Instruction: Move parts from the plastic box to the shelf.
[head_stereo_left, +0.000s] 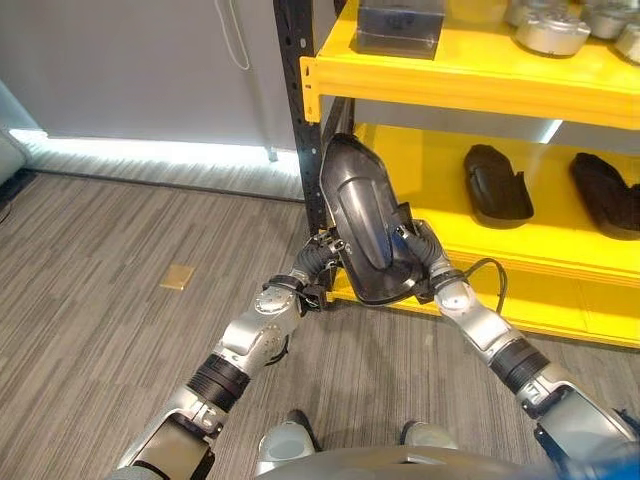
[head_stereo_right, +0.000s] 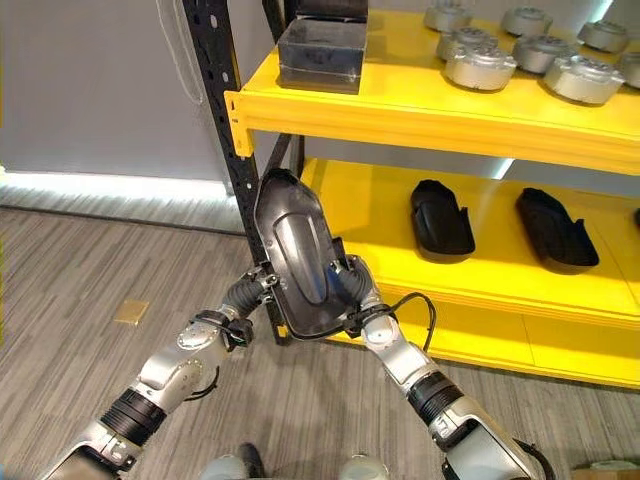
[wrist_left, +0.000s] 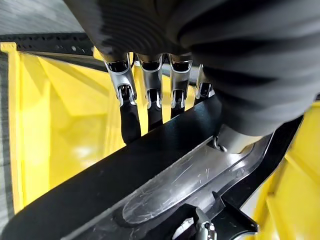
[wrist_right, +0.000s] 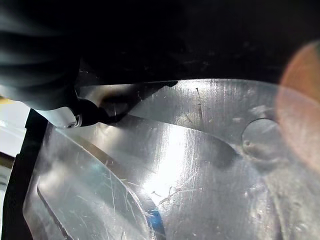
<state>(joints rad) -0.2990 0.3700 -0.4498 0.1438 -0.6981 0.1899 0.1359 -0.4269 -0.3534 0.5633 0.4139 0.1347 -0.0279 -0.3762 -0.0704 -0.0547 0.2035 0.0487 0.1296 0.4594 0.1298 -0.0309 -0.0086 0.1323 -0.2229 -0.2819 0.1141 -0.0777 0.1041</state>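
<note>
A long black shell-shaped part with a glossy raised centre stands upright between my two hands, in front of the left end of the lower yellow shelf. My left hand holds its left edge: the fingers pass behind the part and the thumb presses on its front. On the right edge my right hand is closed, with its thumb lying on the shiny surface. The rest of that hand's fingers are hidden behind the part.
Two more black parts lie on the lower shelf to the right. The upper yellow shelf carries a dark box and several silver round parts. A black upright post stands just left of the held part.
</note>
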